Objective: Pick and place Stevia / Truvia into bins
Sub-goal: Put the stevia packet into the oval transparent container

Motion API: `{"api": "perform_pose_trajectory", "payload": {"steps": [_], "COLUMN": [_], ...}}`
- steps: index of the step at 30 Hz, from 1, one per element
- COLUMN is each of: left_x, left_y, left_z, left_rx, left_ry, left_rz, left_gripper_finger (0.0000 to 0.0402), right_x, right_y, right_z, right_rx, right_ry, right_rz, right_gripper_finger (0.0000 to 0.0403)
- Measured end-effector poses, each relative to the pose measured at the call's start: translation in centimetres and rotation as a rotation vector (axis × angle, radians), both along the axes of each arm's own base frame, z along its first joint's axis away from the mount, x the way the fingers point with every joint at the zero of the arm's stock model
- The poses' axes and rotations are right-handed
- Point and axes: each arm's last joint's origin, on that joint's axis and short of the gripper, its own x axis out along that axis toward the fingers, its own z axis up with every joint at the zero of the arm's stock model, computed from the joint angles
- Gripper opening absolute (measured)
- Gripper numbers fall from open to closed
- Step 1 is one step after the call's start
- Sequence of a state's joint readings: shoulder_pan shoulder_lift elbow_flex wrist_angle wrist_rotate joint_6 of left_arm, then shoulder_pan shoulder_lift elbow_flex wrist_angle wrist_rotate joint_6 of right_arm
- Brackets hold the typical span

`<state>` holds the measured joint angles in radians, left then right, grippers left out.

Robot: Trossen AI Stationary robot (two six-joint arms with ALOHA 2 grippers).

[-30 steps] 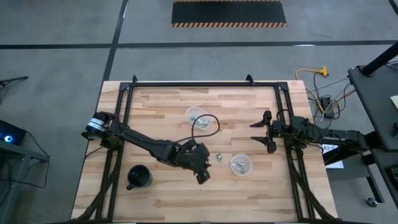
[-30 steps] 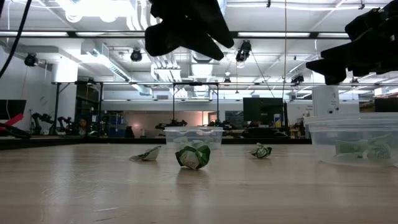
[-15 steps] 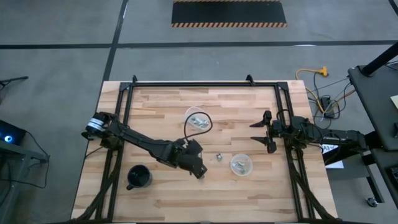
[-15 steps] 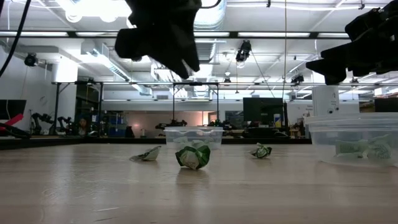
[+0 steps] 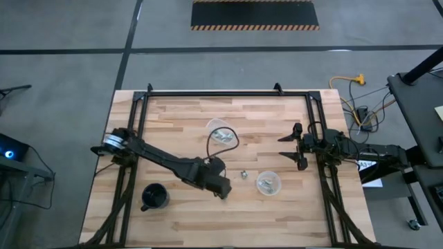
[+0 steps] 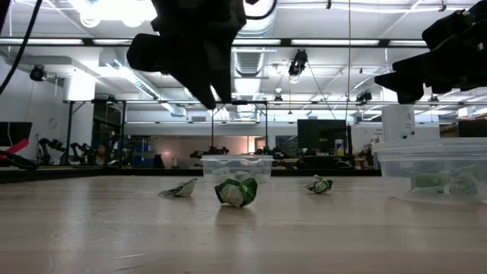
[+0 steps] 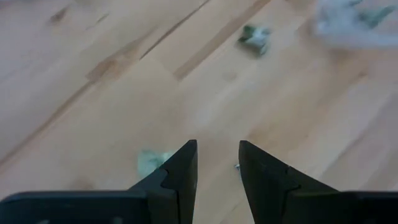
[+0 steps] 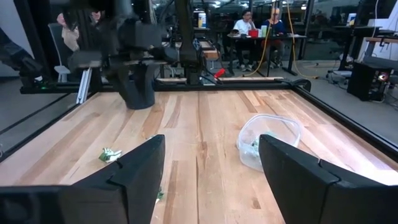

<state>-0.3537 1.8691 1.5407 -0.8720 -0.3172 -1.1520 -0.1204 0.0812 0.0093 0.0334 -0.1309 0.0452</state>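
Small crumpled green-and-white Stevia packets lie loose on the wooden table; the high view shows one between the two arms. The low view shows three. One clear cup stands toward the far side and another toward the near right; both hold packets. My left gripper hangs open above the table, pointing down, with a packet just beside one finger and another farther off. My right gripper waits partly open at the table's right side.
A black mug stands near the table's near left corner. A black metal frame runs around the table's far and side edges. Bare wood lies between the cups and along the near edge. People sit in the room beyond the table.
My left gripper has shifted a little toward the table's left and come lower over the loose packets, turning at the wrist. The packets and cups lie where they were.
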Motion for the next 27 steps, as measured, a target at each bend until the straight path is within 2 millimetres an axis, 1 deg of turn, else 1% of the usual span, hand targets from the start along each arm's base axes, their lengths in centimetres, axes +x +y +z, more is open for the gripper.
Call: {"api": "perform_pose_trajectory", "payload": {"steps": [4, 6, 10, 13, 17, 22, 27], "left_x": [1.5, 1.9, 2.7, 2.7, 2.0, 1.2, 0.7], "left_y": [-0.5, -0.7, -1.0, -1.0, -0.9, -0.7, -0.6], "left_z": [-0.5, -0.2, 0.6, 0.4, -0.5, -2.5, -4.0], "left_rx": [0.019, 0.027, 0.031, 0.031, 0.009, -0.003, -0.008], "left_ry": [0.139, 0.183, 0.164, 0.171, 0.248, 0.328, 0.371], "left_rz": [0.025, 0.061, 0.091, 0.09, 0.124, 0.151, 0.143], "left_gripper_finger": [0.0099, 0.0099, 0.0099, 0.0099, 0.0099, 0.0099, 0.0099], "right_x": [0.0, 0.0, 0.0, 0.0, 0.0, 0.0, 0.0], "right_y": [0.0, 0.0, 0.0, 0.0, 0.0, 0.0, 0.0], "right_z": [0.0, 0.0, 0.0, 0.0, 0.0, 0.0, 0.0], "right_rx": [0.0, 0.0, 0.0, 0.0, 0.0, 0.0, 0.0], "right_ry": [0.0, 0.0, 0.0, 0.0, 0.0, 0.0, 0.0], "right_rz": [0.0, -0.001, 0.0, -0.001, -0.001, 0.0, 0.0], "right_gripper_finger": [0.0254, 0.0254, 0.025, 0.0247, 0.0247, 0.0252, 0.0254]}}
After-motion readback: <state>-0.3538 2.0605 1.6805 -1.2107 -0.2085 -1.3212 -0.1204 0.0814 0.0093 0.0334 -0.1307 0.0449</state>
